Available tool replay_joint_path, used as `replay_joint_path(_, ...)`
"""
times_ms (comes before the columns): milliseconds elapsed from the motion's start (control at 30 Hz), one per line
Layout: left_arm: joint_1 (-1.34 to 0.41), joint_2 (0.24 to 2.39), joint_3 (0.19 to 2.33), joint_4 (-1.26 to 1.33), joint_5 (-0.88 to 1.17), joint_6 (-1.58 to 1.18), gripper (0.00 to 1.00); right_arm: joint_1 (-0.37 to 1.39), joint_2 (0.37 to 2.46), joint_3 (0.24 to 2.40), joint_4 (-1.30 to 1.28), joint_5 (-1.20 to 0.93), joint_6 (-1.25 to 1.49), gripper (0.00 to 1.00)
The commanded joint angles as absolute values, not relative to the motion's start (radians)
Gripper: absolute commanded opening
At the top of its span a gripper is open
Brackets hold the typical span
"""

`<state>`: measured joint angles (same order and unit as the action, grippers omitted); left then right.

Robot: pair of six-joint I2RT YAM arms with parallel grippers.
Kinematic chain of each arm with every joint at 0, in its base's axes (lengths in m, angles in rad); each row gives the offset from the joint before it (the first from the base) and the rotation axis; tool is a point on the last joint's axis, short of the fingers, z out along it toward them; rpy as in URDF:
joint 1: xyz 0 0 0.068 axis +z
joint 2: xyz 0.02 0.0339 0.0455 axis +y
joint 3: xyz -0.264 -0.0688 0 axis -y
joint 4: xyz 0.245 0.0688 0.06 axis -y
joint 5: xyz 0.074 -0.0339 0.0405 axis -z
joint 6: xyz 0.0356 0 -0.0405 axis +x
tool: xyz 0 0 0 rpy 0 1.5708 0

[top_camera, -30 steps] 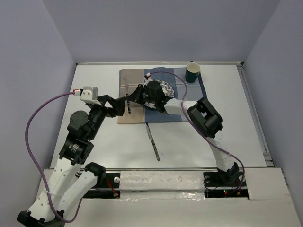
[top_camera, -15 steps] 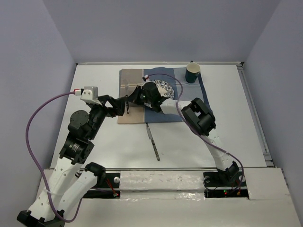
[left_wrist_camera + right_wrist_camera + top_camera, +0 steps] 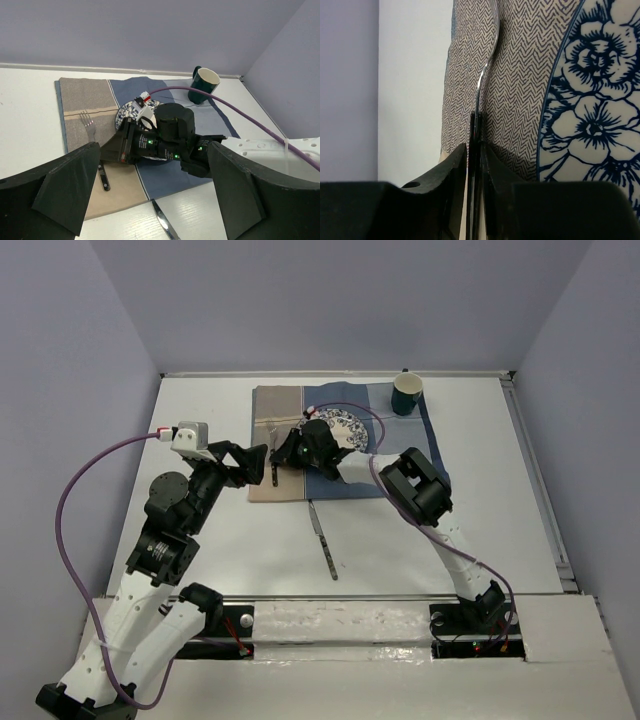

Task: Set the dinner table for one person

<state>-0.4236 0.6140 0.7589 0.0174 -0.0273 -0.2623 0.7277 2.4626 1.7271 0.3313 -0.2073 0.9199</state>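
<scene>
My right pincer (image 3: 474, 152) lowered beside plate (image 3: 590, 100); now releasing fork (image 3: 480, 95) handle, so fork placement underway; left pincer (image 3: 252, 462) released.

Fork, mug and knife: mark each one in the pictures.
fork (image 3: 86, 120), left wrist view, on the tines.
mug (image 3: 200, 92), left wrist view, on its outer wall.
knife (image 3: 322, 538), top external view, at the middle of its length.

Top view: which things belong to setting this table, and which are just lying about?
Part of the job: fork, being released by the right gripper; plate; mug; knife; placemat; dinner table.
Just there: purple cable.
</scene>
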Motion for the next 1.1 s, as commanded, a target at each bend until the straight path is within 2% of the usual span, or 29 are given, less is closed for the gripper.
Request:
replay_joint_path(0,-0.417,0.617,0.747,0.066,-0.017,-0.247,0.99,0.745,2.427,1.735,0.304,-0.161,0.900,0.25)
replay_joint_path(67,-0.417,0.615,0.747,0.066,-0.015,-0.247,0.99,0.746,2.413,1.733,0.278,-0.138,0.887,0.36)
replay_joint_path(133,-0.417,0.617,0.747,0.066,-0.017,-0.247,0.99,0.755,2.398,1.730,0.268,-0.126,0.871,0.38)
replay_joint_path(167,-0.416,0.617,0.747,0.066,-0.017,-0.247,0.99,0.755,2.381,1.726,0.258,-0.114,0.864,0.47)
replay_joint_path(200,-0.417,0.617,0.747,0.066,-0.017,-0.247,0.99,0.764,2.372,1.723,0.258,-0.104,0.856,0.48)
replay_joint_path(500,-0.414,0.611,0.749,0.063,-0.031,-0.241,0.99,0.804,2.191,1.622,0.186,0.029,0.758,0.49)
replay_joint_path(733,-0.414,0.610,0.749,0.061,-0.025,-0.242,0.99,0.824,1.886,1.277,0.155,0.109,0.637,0.49)
replay_joint_path(867,-0.414,0.609,0.750,0.063,-0.025,-0.241,0.99,0.860,1.731,1.062,0.037,0.178,0.597,0.49)
replay_joint_path(1067,-0.414,0.614,0.749,0.061,-0.025,-0.241,0.99,1.009,1.612,0.956,-0.219,0.311,0.636,0.49)
